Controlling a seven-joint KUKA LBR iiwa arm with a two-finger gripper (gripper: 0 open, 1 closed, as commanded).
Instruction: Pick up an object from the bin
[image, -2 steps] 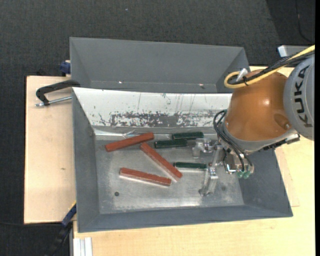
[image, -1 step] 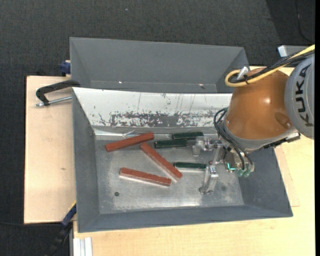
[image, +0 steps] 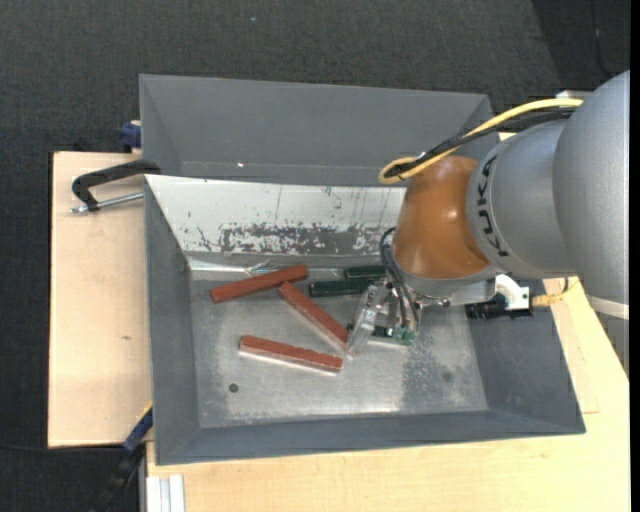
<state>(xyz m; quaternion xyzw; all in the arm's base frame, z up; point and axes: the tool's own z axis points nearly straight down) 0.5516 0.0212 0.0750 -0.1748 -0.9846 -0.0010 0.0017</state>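
My gripper hangs low over the bin floor, right of centre, under the orange wrist cover. Its tips stand at the right end of a reddish-brown stick that lies slanted from upper left to lower right. A second reddish stick lies just behind it, near the back wall. A third one lies flat on the floor in front of them. A dark green, pen-like object rests just left of the gripper, partly hidden by it.
The arm and its orange cover hang over the right half of the bin. Another dark object lies by the back wall. A small dark speck sits on the front left floor.
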